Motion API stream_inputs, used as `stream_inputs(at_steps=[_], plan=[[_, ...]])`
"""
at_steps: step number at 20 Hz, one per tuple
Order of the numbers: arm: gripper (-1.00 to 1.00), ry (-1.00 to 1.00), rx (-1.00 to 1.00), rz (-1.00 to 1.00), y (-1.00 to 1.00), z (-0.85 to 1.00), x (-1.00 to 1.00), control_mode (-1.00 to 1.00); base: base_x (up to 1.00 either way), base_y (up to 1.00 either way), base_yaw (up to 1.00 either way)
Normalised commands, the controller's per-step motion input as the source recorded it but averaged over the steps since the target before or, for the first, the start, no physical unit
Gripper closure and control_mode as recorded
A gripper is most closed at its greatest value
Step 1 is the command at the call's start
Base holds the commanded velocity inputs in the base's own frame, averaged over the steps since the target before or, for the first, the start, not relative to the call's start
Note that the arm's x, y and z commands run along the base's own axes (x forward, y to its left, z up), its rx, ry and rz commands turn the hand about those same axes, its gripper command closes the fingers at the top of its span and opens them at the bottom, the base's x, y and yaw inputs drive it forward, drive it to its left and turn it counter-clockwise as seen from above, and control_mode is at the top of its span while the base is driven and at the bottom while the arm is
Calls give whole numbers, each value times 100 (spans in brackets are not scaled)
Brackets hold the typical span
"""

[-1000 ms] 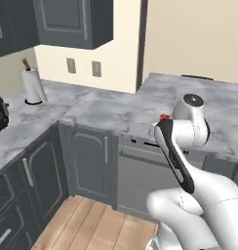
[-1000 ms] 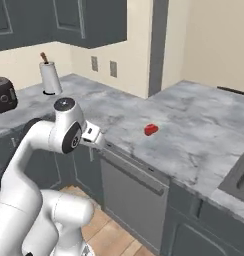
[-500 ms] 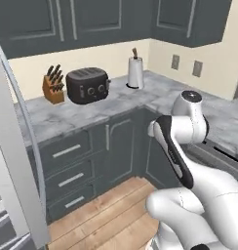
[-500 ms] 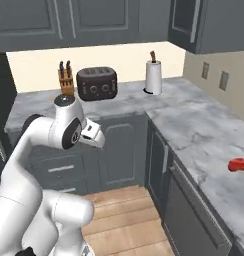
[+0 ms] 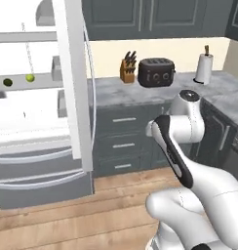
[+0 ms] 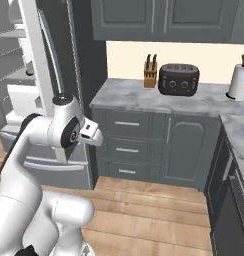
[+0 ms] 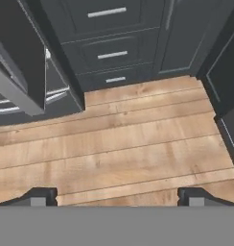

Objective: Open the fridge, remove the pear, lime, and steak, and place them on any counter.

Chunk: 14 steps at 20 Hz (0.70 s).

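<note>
With its door swung wide, the fridge [image 5: 72,97] shows 2 fruits side by side on 1 white shelf: 1 pear [image 5: 29,77], with 1 lime [image 5: 8,82] just to its right. The gripper [image 7: 114,196], its 2 fingers spread apart with nothing between them, hangs over the wood floor [image 7: 119,144], well apart from both. On the counter [image 5: 140,93] stand 1 knife block [image 5: 127,68], 1 toaster [image 5: 156,72] and 1 paper towel roll [image 5: 204,67].

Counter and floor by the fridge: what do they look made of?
The counter looks like polished stone, probably marble, going by its grey-and-white veining. The floor looks like light wood planking, with visible grain and board seams. Both are rendered, so this goes by look alone.
</note>
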Motion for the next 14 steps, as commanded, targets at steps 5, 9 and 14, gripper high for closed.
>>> stream_inputs(at_steps=[5,9,14], plan=[[-100,0,0,0,0,0,0,100,-44,100,8],[-100,0,0,0,0,0,0,100,-2,100,1],[-100,0,0,0,0,0,0,100,20,100,0]])
